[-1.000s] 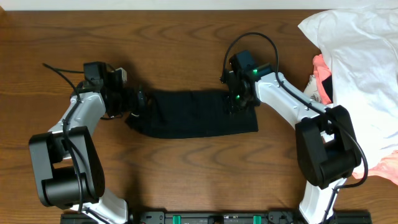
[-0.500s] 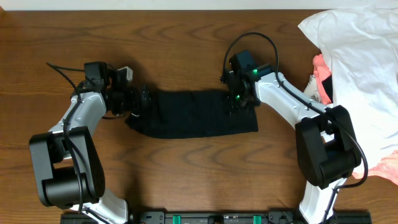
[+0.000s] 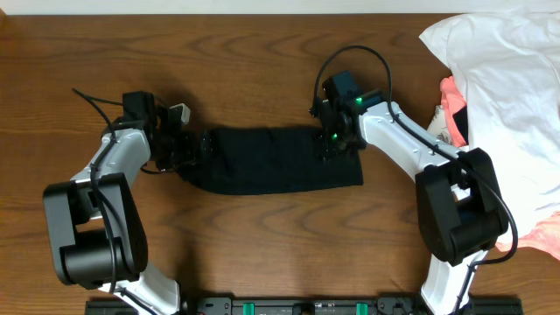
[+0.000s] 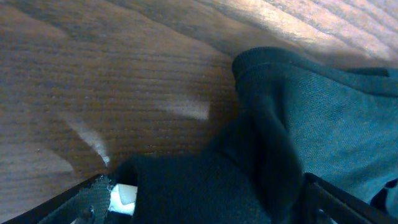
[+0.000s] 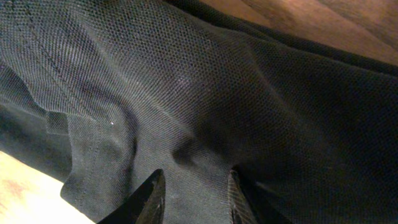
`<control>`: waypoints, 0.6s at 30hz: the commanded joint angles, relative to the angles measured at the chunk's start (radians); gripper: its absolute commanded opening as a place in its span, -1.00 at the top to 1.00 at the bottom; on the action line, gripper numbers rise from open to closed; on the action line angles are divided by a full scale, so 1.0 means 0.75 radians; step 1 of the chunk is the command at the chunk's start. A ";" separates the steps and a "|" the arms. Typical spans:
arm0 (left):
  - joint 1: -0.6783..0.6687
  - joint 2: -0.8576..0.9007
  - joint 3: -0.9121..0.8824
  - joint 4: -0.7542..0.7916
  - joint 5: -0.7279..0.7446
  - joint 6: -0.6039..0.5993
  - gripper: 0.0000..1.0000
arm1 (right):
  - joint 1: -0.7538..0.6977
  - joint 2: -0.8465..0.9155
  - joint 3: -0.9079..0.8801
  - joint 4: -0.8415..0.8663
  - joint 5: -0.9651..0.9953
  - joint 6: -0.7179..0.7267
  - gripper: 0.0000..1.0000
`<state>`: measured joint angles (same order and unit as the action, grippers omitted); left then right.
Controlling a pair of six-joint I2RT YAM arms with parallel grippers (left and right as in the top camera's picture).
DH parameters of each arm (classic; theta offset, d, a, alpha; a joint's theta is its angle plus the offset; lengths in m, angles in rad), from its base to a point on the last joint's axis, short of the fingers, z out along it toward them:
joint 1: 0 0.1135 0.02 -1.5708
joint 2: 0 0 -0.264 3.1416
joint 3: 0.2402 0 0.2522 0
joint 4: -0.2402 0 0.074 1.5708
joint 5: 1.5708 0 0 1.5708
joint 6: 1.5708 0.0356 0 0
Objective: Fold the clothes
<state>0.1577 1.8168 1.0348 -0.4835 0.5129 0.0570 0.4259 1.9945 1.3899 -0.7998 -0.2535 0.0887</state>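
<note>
The clothes [image 3: 271,162] lie well left of the white garment [image 3: 512,79]; right gripper [image 3: 327,149] is part open over the end nearer it, left gripper [image 3: 198,147] gapes at the far end: close it low, catching both layers

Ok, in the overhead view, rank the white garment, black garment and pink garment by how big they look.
1. Largest: white garment, even though the frame edge cuts it off.
2. Middle: black garment.
3. Smallest as seen: pink garment, which is mostly hidden under the white one, so its true size is unsure.
</note>
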 commanded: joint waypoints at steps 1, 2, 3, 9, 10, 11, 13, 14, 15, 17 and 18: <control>-0.003 0.095 -0.016 -0.035 -0.046 0.018 -0.95 | 0.010 0.014 -0.015 -0.002 0.004 0.011 0.36; -0.003 0.119 -0.016 -0.034 -0.040 0.017 -0.94 | 0.010 0.014 -0.015 -0.002 0.004 0.011 0.37; -0.003 0.140 -0.016 -0.034 -0.037 0.017 -0.95 | 0.010 0.014 -0.015 -0.002 0.004 0.011 0.36; -0.010 0.204 -0.016 -0.047 -0.036 -0.012 -0.67 | 0.010 0.014 -0.015 -0.002 0.004 0.010 0.36; -0.015 0.203 -0.016 -0.051 -0.036 -0.012 -0.61 | 0.010 0.014 -0.015 -0.002 0.004 0.011 0.36; -0.020 0.203 -0.016 -0.053 -0.035 -0.012 -0.57 | 0.010 0.014 -0.015 -0.002 0.004 0.011 0.36; -0.032 0.202 -0.016 -0.058 -0.036 -0.012 -0.56 | 0.010 0.014 -0.015 -0.001 0.004 0.010 0.37; -0.036 0.202 -0.016 -0.061 -0.037 -0.012 -0.56 | 0.010 0.014 -0.015 -0.001 0.004 0.011 0.37; -0.040 0.202 -0.016 -0.063 -0.037 -0.012 -0.57 | 0.010 0.014 -0.015 -0.002 0.004 0.010 0.37; -0.043 0.202 -0.016 -0.067 -0.037 -0.012 -0.57 | 0.010 0.014 -0.015 -0.002 0.004 0.011 0.36; -0.043 0.202 -0.016 -0.068 -0.037 -0.012 -0.57 | 0.010 0.014 -0.015 -0.002 0.004 0.010 0.36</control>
<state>0.1509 1.8713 1.0828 -0.5098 0.5159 0.0528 0.4259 1.9945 1.3899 -0.7998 -0.2535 0.0887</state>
